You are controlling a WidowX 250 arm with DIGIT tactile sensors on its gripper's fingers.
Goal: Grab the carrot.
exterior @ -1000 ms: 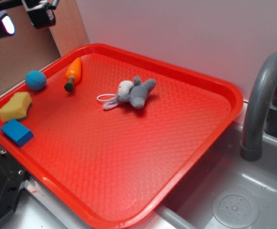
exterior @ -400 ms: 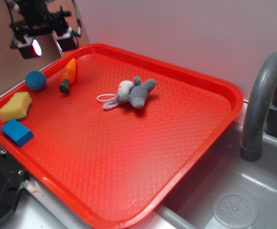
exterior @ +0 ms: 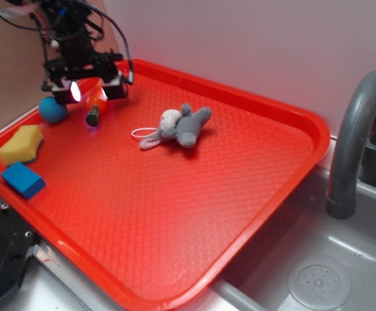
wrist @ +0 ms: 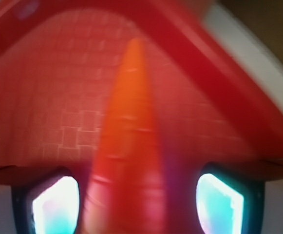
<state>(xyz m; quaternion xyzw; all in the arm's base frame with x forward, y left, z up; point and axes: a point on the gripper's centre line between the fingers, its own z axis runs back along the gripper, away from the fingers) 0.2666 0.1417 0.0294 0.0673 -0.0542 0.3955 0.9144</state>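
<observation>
The gripper [exterior: 88, 90] is seen low over the far left corner of the red tray [exterior: 259, 194], its two lit fingers [exterior: 117, 87] spread apart with the carrot [exterior: 95, 103] between them, not pinched. In the wrist view the carrot [wrist: 129, 146] fills the middle of the picture, and a clear gap is seen between it and each glowing pad [wrist: 57, 204]. Its long axis runs from far to near across the tray floor: the orange taper points toward the far rim, and the dark green stub end points near, slightly left. That stub is shown only in the exterior view; in the wrist view the thick end is cut off at the bottom edge, while the narrow tip, hidden by the gripper from outside, is plainly seen against the tray's textured floor. The wrist picture is blurred. No writing or label can be read in either view. Just left of the carrot the blue knitted ball [exterior: 52, 109] is found, and nearer along the left rim the yellow sponge [exterior: 21, 144] and a blue block [exterior: 23, 180]. Toward the tray's middle a grey plush toy [exterior: 182, 127] is lying. A grey faucet [exterior: 359, 142] stands over the sink [exterior: 317, 272] at right
</observation>
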